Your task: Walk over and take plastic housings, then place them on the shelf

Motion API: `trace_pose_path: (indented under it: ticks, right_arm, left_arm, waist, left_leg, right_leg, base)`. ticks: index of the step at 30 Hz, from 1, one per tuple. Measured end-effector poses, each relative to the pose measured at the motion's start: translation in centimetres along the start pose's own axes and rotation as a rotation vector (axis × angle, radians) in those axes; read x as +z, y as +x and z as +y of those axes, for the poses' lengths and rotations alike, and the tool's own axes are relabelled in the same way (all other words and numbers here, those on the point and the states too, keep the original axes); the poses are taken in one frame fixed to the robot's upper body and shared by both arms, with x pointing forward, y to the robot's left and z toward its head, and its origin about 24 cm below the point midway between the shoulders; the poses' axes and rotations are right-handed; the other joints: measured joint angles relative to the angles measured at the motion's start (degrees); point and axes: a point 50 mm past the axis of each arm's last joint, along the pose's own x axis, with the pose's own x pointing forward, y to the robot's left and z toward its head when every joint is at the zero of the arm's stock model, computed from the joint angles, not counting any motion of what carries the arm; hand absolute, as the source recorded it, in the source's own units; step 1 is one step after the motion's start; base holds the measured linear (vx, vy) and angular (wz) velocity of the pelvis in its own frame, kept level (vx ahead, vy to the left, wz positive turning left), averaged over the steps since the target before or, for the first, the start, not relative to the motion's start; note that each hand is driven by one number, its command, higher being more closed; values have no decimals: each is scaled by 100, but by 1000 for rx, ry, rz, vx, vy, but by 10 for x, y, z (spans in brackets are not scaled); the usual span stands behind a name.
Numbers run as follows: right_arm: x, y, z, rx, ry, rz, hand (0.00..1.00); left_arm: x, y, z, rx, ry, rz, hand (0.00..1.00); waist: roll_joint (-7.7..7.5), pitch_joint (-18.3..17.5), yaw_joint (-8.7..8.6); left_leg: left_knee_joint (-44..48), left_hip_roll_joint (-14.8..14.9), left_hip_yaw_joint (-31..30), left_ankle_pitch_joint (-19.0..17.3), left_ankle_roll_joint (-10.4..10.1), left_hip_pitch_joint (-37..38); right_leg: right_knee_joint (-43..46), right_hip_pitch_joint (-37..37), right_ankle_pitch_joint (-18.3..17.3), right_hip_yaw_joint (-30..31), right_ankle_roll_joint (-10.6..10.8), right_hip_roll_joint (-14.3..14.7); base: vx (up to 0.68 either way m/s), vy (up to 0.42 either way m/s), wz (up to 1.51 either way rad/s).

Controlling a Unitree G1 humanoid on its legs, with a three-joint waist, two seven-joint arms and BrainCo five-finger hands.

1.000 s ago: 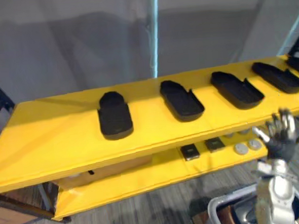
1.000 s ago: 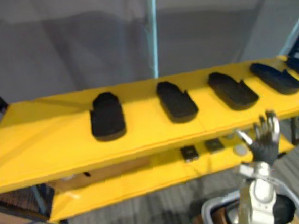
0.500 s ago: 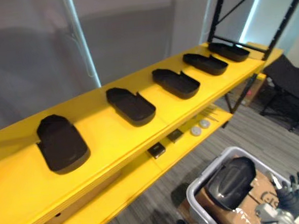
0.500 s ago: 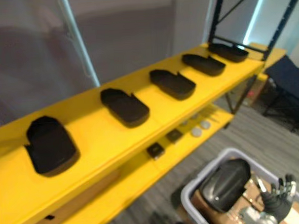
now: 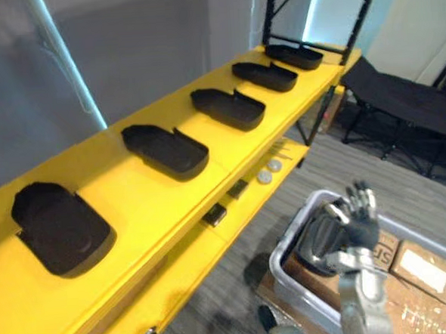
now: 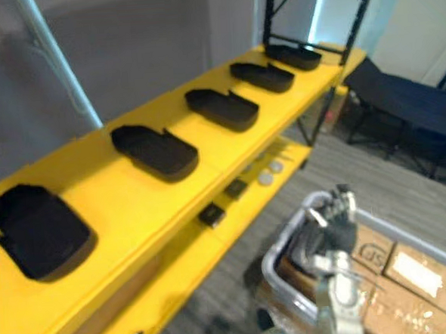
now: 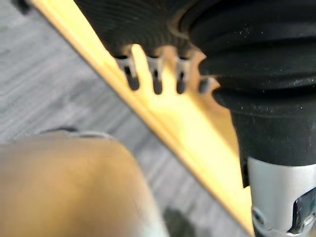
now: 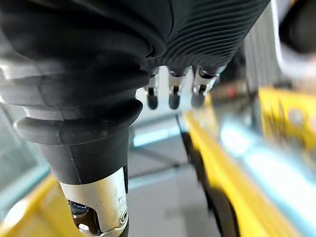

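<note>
Above rounded black housing (image 5: 314, 243) in grey bin (image 5: 289, 231): right hand (image 5: 356, 218), fingers spread.

Both eye views look down obliquely on the same yellow shelf (image 5: 122, 194).

Colour rundown, quick notes:
- Shelf (image 5: 157, 209): bright yellow boards top and bottom, black metal uprights (image 5: 270, 13).
- Plastic housings (image 5: 165, 150) on top board: all plain matte black.
- One more housing (image 5: 312, 241) in bin, black, bit of sheen.
- Bin (image 5: 283, 260): light grey.
- Cardboard boxes (image 5: 401, 296): brown, white label patch.
- Lower board: small dark squares (image 5: 214, 214), silvery round discs (image 5: 264, 177).
- Floor (image 5: 359, 166): grey wood-look planks, fine grain.
- Wall (image 5: 140, 51): grey, pale blue light strip (image 5: 69, 70).
- Right hand (image 5: 355, 221): silver fingers (image 5: 359, 198), dark tips, dark ribbed cover.
</note>
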Motion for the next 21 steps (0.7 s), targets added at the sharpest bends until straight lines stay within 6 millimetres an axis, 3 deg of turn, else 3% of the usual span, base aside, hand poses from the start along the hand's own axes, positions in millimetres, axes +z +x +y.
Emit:
trace_pose_path:
  ticks: [1, 5, 11, 14, 16, 18, 19, 20, 21]
  right_arm:
    - [7, 11, 8, 36, 0, -41, 0]
    - [16, 22, 16, 70, 6, -88, 0]
    - [14, 25, 12, 73, -2, -72, 0]
    - [11, 27, 13, 60, -7, -64, 0]
    - [9, 26, 13, 13, 10, -56, 0]
    - [1, 17, 10, -34, 43, -20, 0]
    - [-7, 6, 4, -56, 54, 20, 0]
    - [-13, -7, -3, -62, 56, 59, 0]
    - [-16, -14, -5, -63, 53, 78, 0]
  left_arm:
    - [3, 1, -1, -2, 0, -17, 0]
    - [10, 6, -5, -10, 1, -37, 0]
    - [22, 10, -6, 16, -63, -88, 0]
    - [30, 10, -7, 13, -66, -141, 0]
    - [35, 10, -11, -2, -50, -162, 0]
    - [42, 11, -13, -22, -32, -183, 0]
    - [45, 11, -14, -39, -7, -185, 0]
    - [47, 12, -14, -43, 9, -180, 0]
    - [47, 12, -15, -42, 6, -173, 0]
  waist:
    - [-28, 129, 49]
    - [85, 507, 104]
    - [133, 646, 184]
    - [140, 675, 209]
    - [218, 778, 222]
    - [222, 900, 264]
    - [225, 975, 282]
    - [230, 990, 297]
    - [290, 985, 346]
  left_leg:
    - [282, -11, -97, -64, 25, -186]
    - [622, -64, -285, -159, 86, -468]
    - [623, -110, -562, -155, 92, -639]
    - [886, -195, -1138, -211, 110, -714]
    - [1261, -174, -1401, -515, 99, -665]
    - [1561, -153, -1195, -814, 193, -569]
    - [1736, -144, -958, -913, 288, -496]
    - [1733, -86, -716, -931, 432, -475]
    - [1667, -5, -542, -889, 532, -481]
  right_leg:
    - [37, -57, 19, -11, -14, -21]
    - [-19, -71, 107, -127, 99, -116]
    - [-117, -47, 116, -390, 99, -178]
    - [281, -126, -64, -443, 114, -101]
    - [584, -181, -77, -322, 94, 63]
    - [819, -272, -69, -68, 84, 173]
    - [820, -269, 73, -125, -72, 171]
    - [545, -258, 522, -391, -352, 116]
    - [523, -281, 545, -645, -536, 105]
  base:
    - [-87, 114, 15]
    - [-53, 110, 23]
    - [24, 24, 22]
    - [41, 23, 11]
    - [-48, 106, -50]
    - [-153, 162, -86]
    - [-242, 164, -112]
    - [-253, 146, -112]
    - [-274, 107, -108]
